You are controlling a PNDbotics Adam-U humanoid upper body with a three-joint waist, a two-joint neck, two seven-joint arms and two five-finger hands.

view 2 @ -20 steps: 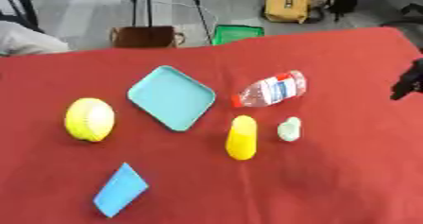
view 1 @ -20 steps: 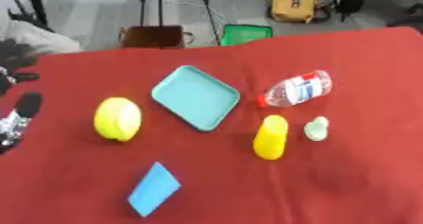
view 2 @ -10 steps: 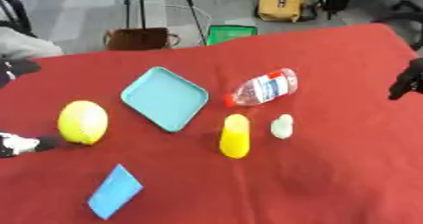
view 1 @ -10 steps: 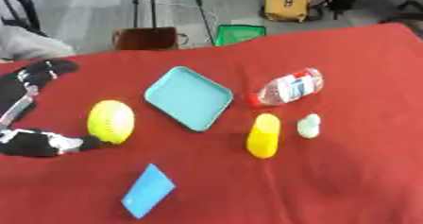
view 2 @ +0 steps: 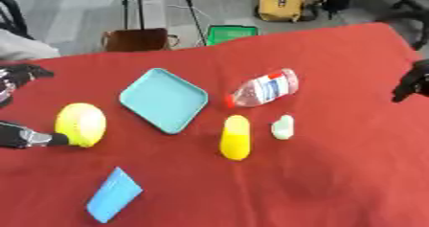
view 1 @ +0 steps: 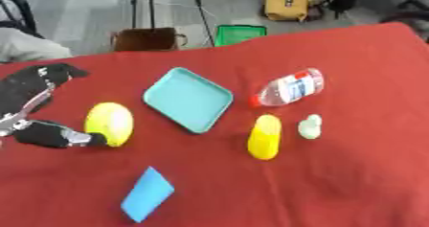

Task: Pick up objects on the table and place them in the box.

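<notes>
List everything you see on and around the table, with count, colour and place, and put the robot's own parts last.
Table: one, covered in red cloth, filling most of the view.
Tray: one, teal, shallow, centre of the table.
Bottle: one, clear plastic with a red cap and label, lying on its side right of the tray.
Yellow ball: one, left of the tray.
Yellow oblong object: one, below the bottle.
Pale green object: one, small, right of the yellow oblong one.
Blue cup: one, near edge.
Green crate: one, on the floor beyond the table.
Brown box: one, left of the crate.
Yellow bag: one, far floor.
Left hand: black, at the ball's left side.
Right hand: black, right edge.
</notes>
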